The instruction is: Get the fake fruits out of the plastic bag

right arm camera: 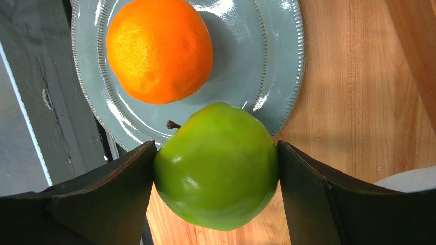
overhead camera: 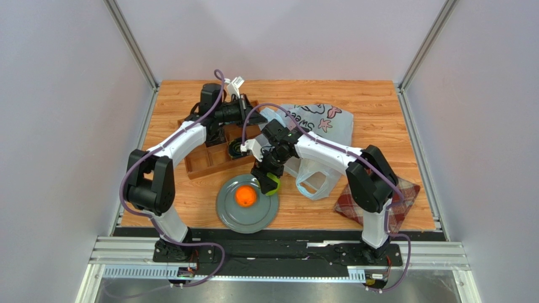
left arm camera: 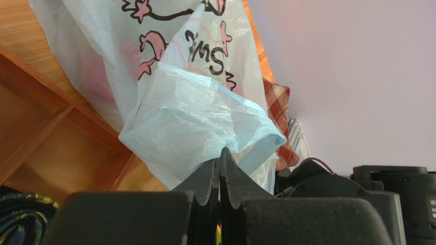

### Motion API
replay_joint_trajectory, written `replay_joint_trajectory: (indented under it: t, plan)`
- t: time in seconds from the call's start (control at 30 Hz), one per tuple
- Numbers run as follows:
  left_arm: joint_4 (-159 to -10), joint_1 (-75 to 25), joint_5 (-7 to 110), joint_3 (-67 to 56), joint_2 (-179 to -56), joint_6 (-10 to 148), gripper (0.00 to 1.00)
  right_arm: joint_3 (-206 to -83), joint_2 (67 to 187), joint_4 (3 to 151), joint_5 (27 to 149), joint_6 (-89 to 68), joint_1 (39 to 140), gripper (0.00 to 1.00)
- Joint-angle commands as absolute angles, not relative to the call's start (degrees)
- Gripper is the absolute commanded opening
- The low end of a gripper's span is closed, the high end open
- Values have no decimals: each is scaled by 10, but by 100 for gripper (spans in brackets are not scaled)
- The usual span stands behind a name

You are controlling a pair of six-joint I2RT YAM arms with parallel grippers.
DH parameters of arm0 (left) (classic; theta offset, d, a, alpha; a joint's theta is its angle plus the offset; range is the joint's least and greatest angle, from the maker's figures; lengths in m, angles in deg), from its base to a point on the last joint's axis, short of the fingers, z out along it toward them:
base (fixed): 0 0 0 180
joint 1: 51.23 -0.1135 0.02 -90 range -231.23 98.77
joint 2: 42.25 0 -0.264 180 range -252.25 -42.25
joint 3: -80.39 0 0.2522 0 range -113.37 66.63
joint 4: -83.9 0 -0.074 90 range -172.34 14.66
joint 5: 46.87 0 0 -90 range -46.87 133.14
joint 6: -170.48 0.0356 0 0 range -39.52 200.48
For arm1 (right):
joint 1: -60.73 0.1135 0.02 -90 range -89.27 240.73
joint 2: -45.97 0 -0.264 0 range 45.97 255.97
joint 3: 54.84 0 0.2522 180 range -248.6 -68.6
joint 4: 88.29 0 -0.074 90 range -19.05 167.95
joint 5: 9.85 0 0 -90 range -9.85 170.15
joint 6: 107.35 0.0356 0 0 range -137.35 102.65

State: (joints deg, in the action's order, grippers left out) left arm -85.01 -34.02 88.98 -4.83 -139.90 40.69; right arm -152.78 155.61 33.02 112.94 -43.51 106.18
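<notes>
My right gripper (right arm camera: pixel 216 163) is shut on a glossy green apple (right arm camera: pixel 217 168), held over the upper right rim of the grey plate (right arm camera: pixel 279 61). In the top view this apple (overhead camera: pixel 272 184) shows at the gripper (overhead camera: pixel 268 182). An orange (right arm camera: pixel 159 48) lies on the plate (overhead camera: pixel 231 211), and the same orange (overhead camera: pixel 245 197) sits at the plate's middle. The pale-blue plastic bag (overhead camera: pixel 316 126) with dark print lies behind. My left gripper (left arm camera: pixel 220 153) is shut on a fold of the bag (left arm camera: pixel 194 117), at the bag's left edge (overhead camera: pixel 247 112). Other fruits inside are hidden.
A brown wooden divided tray (overhead camera: pixel 212 158) stands behind the plate, a little to the left, with a dark patterned item (left arm camera: pixel 20 214) in one compartment. A red plaid cloth (overhead camera: pixel 379 202) lies at the right under the right arm. Wood table edge runs along the front.
</notes>
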Motion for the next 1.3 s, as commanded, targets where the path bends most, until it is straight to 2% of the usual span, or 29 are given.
replay_joint_trajectory:
  t: [0.0, 0.23, 0.3, 0.33, 0.67, 0.77, 0.93, 1.1, 1.2, 1.27]
  plan:
    - [-868, -339, 889, -27, -1339, 427, 0, -1551, 1557, 355, 1141, -460, 1077, 69]
    - [-877, -339, 891, -3, -1322, 403, 0, -1563, 1592, 387, 1134, -431, 1116, 74]
    - [-877, -339, 892, -1, -1317, 401, 0, -1573, 1602, 393, 1119, -420, 1119, 85]
    - [-874, -340, 891, -1, -1316, 407, 0, -1576, 1604, 390, 1114, -421, 1120, 100]
    - [-894, -340, 895, -7, -1308, 388, 0, -1558, 1447, 216, 1116, -461, 1076, 100]
    - [-895, -340, 900, 0, -1299, 381, 0, -1532, 1401, 213, 1106, -457, 1049, 94]
    - [-901, -340, 900, 19, -1283, 365, 0, -1536, 1423, 233, 1105, -423, 989, 80]
    - [-908, -340, 902, 26, -1274, 357, 0, -1530, 1455, 263, 1093, -426, 969, 75]
    - [-908, -340, 902, 32, -1266, 360, 0, -1542, 1483, 266, 1111, -421, 948, 66]
    - [-909, -340, 897, 40, -1258, 362, 0, -1553, 1496, 265, 1118, -411, 933, 57]
